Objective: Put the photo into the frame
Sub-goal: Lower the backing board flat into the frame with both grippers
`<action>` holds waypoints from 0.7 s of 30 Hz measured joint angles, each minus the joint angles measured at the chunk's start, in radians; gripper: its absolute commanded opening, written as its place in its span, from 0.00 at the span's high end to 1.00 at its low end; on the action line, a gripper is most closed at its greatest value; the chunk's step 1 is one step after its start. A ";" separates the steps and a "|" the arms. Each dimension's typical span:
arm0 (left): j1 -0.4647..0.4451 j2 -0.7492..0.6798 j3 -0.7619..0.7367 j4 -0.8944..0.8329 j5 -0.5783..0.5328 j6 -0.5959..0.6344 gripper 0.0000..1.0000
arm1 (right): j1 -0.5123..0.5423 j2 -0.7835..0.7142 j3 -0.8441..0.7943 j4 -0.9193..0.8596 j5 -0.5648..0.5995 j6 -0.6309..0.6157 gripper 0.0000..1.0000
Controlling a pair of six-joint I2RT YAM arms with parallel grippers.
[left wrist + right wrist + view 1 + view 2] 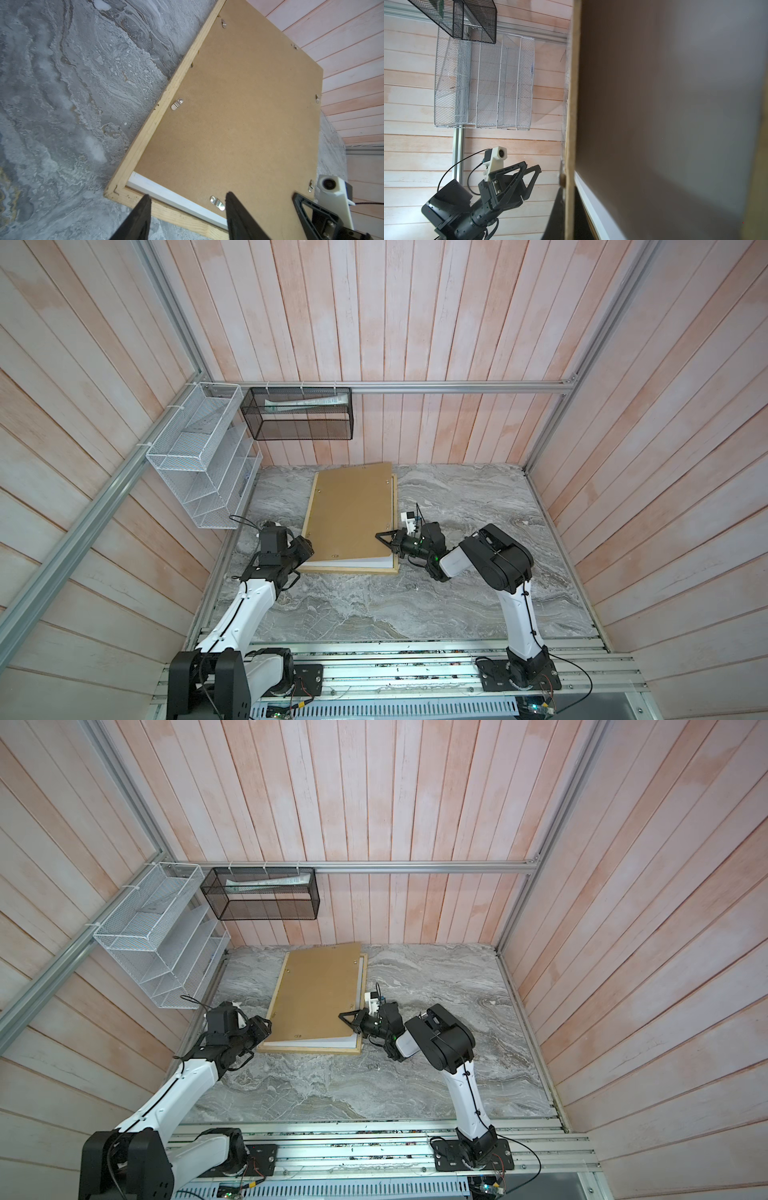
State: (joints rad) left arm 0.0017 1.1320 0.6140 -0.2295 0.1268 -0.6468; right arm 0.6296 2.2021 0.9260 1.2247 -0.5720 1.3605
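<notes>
The frame (349,570) (307,1049) of pale wood lies face down on the marble table. A brown backing panel (349,514) (320,990) (239,114) rests over it, skewed, with its right edge lifted. My right gripper (380,536) (569,207) is shut on that lifted edge. The photo (357,562) (176,197) (591,199) shows only as a white strip under the panel's near edge, inside the frame. My left gripper (305,549) (187,195) is open and holds nothing. It hovers over the frame's near left corner.
Small metal turn clips (177,104) sit around the panel's rim. A white wire rack (199,460) and a black mesh basket (297,414) hang on the wall at the back left. Plank walls close in three sides of the table.
</notes>
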 measured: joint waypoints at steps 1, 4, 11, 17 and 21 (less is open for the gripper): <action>0.000 0.000 0.000 0.001 0.000 0.000 0.42 | 0.001 -0.001 -0.003 0.001 0.000 0.000 1.00; 0.000 0.000 -0.001 0.002 0.004 0.000 0.42 | 0.004 -0.002 -0.014 0.002 0.002 0.000 1.00; 0.000 -0.001 -0.003 0.005 0.008 0.000 0.42 | 0.011 -0.019 -0.032 0.002 0.002 -0.001 1.00; 0.000 -0.003 -0.003 0.005 0.016 0.000 0.42 | 0.013 -0.023 -0.040 0.001 0.002 -0.001 1.00; 0.000 -0.006 -0.003 0.005 0.020 0.000 0.42 | 0.019 -0.037 -0.060 -0.003 0.006 -0.002 1.00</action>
State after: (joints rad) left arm 0.0021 1.1255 0.6109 -0.2241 0.1471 -0.6472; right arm 0.6487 2.1651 0.8661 1.2221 -0.5655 1.3586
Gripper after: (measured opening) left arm 0.584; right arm 0.058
